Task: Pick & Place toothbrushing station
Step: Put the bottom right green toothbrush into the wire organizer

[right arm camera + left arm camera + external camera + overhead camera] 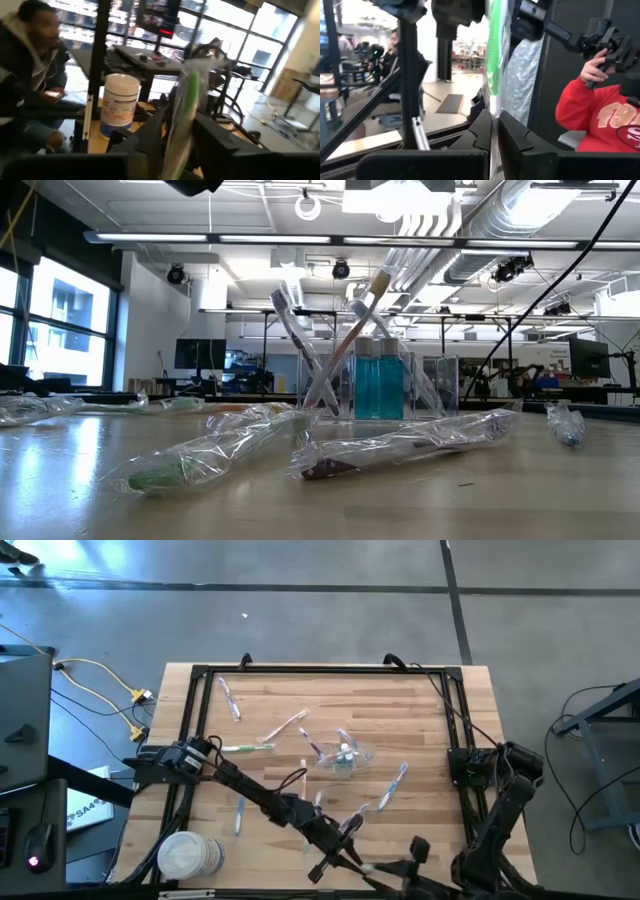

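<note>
A green toothbrush in a clear wrapper (495, 60) stands between both grippers near the table's near edge; it also shows in the right wrist view (184, 107). My left gripper (342, 840) is shut on it and my right gripper (368, 866) is partly open around it. A small transparent container (345, 756) with upright toothbrushes and blue contents stands on its base at mid-table, also in the low view (378, 385). Several wrapped toothbrushes lie flat on the table around it (245, 747), (395, 785), (215, 450). My left gripper pinches the wrapped green toothbrush between its two fingers (482, 131), by its lower part (495, 107). The brush stands on past the fingertips, clear of the table. My right gripper has the same brush's wrapper (177, 135) between its two fingers (152, 132). The brush runs on past the fingertips; which end it has cannot be told.
A white round tub (190, 856) stands at the table's near left corner, also in the right wrist view (120, 105). A black frame (200, 675) runs round the table. People sit beyond the table: one in red (600, 115), one in grey (30, 55).
</note>
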Robot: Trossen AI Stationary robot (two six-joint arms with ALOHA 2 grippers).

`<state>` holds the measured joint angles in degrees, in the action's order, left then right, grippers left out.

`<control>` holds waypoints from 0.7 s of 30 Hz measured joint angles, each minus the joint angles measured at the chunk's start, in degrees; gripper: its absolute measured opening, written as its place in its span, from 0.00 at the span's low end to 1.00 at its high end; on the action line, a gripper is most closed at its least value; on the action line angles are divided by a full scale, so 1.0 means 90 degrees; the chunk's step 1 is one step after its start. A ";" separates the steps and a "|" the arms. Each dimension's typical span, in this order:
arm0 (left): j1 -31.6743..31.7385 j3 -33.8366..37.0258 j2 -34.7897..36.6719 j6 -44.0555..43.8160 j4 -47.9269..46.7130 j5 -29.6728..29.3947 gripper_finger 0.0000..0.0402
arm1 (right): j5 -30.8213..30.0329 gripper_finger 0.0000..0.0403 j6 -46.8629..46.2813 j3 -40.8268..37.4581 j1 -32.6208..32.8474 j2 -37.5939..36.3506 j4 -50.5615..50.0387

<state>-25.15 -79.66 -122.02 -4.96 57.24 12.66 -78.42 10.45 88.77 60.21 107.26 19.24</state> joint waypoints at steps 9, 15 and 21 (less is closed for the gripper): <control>0.0007 0.0002 0.0305 0.0443 -0.1535 -0.0926 0.01 | 0.0187 0.47 0.0013 0.0000 0.0805 0.0000 0.0648; -0.0251 0.0005 0.1031 0.2711 -0.3769 -0.2823 0.01 | 0.0512 0.50 -0.0785 0.0002 0.1236 0.0000 0.0595; -0.0921 0.0005 0.1371 0.6022 -0.5064 -0.5672 0.01 | -0.0022 0.50 -0.2180 0.0005 0.1374 -0.0002 -0.0107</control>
<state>-33.43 -79.61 -109.68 49.23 11.66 -38.39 -78.62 -9.17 88.82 72.58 107.24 18.28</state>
